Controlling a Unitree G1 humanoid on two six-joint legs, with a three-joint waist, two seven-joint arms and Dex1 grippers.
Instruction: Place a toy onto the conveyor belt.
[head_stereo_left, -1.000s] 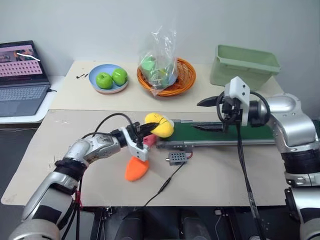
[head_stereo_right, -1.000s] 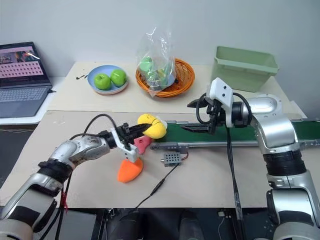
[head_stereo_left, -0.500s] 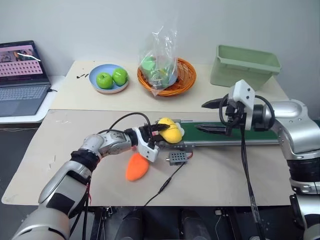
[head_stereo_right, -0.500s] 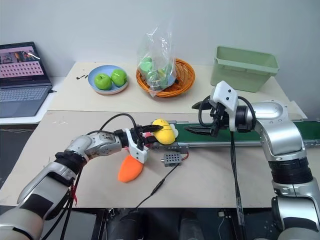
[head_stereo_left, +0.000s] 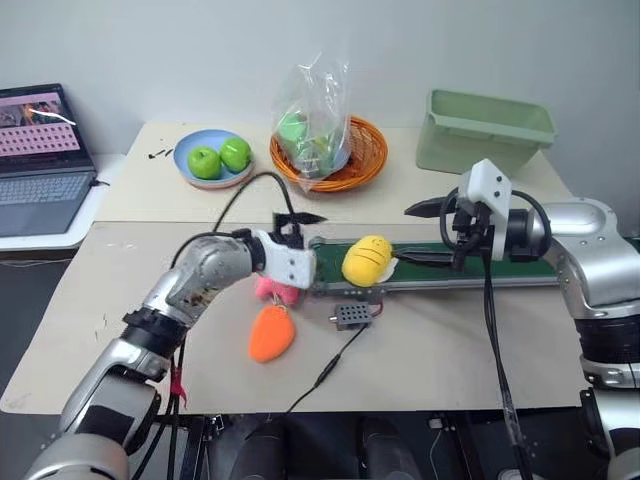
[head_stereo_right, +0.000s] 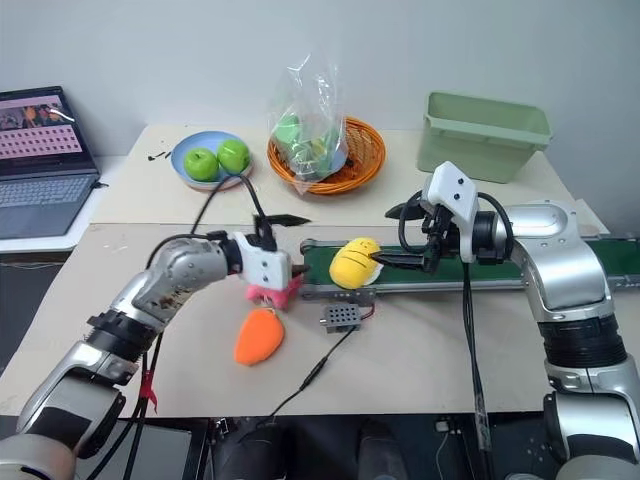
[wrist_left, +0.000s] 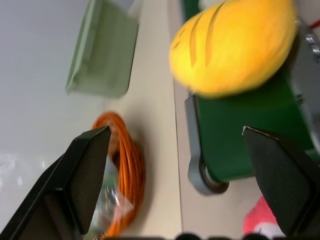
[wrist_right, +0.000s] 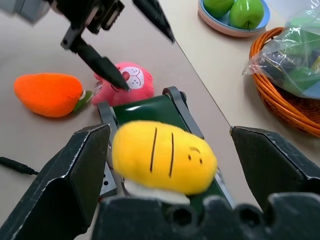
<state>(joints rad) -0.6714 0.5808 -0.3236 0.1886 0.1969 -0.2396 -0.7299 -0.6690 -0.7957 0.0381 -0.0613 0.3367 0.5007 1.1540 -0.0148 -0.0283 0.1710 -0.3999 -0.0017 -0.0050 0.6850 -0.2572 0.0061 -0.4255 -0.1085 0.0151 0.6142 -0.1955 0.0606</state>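
Observation:
The yellow toy (head_stereo_left: 367, 260) lies free on the left end of the dark green conveyor belt (head_stereo_left: 455, 268). My left gripper (head_stereo_left: 318, 245) hovers just left of the toy, open wide with nothing between its fingers (wrist_left: 82, 172). Its lower finger hangs over the pink plush (head_stereo_left: 268, 290). My right gripper (head_stereo_left: 402, 235) is open just right of the toy, both fingers well above the belt. In the right wrist view the toy (wrist_right: 162, 156) rests on the belt ahead of those fingers.
An orange carrot plush (head_stereo_left: 270, 335) lies near the table's front, beside a small grey box (head_stereo_left: 355, 315) with a cable. At the back stand a blue plate of green apples (head_stereo_left: 210, 160), an orange basket (head_stereo_left: 335, 160) holding a plastic bag, and a pale green bin (head_stereo_left: 485, 130). A laptop (head_stereo_left: 40, 160) sits far left.
My left gripper let go of the yellow toy, opened wide, rolled and rose. The toy now rests on the belt, farther right. The right arm stayed put.

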